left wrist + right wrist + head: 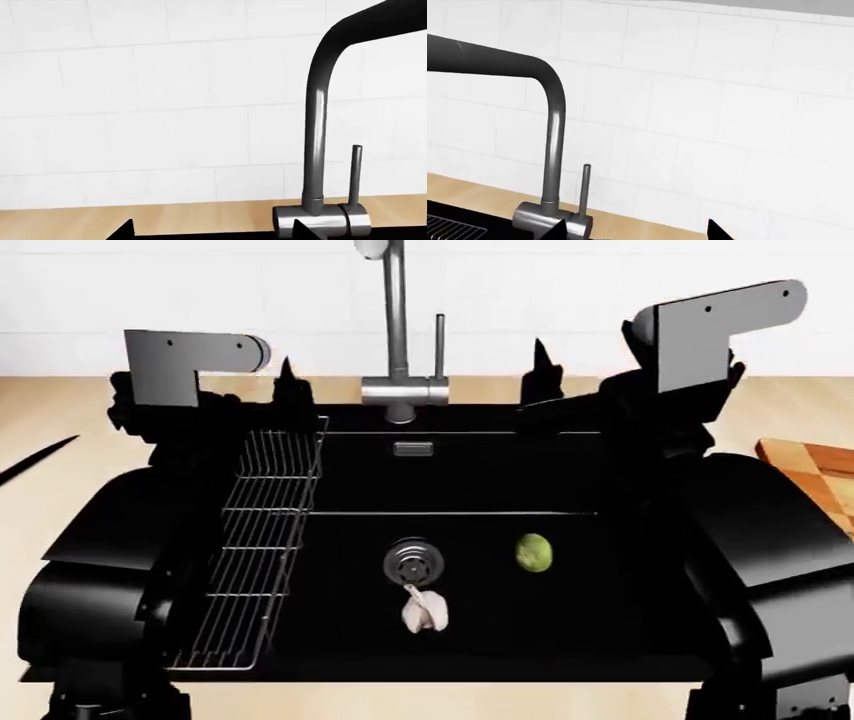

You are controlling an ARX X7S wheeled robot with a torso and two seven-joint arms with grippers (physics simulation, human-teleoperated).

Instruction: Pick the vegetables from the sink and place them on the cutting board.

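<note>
In the head view the black sink (360,480) holds a whitish garlic bulb (424,611) just in front of the round drain (411,561), and a yellow-green egg-shaped vegetable (535,552) to the drain's right. A corner of the checkered cutting board (817,475) shows at the right edge. My left gripper (284,375) is open and empty above the sink's back left. My right gripper (547,365) is open and empty above the back right. Both wrist views show only fingertips (123,229) (715,230), spread wide, facing the faucet and wall.
A wire rack (260,540) lies along the sink's left side. The grey faucet (400,380) with its lever stands at the back middle, between the two grippers; it also shows in the left wrist view (317,150) and the right wrist view (554,165). White tiled wall behind, wooden counter (54,420) around.
</note>
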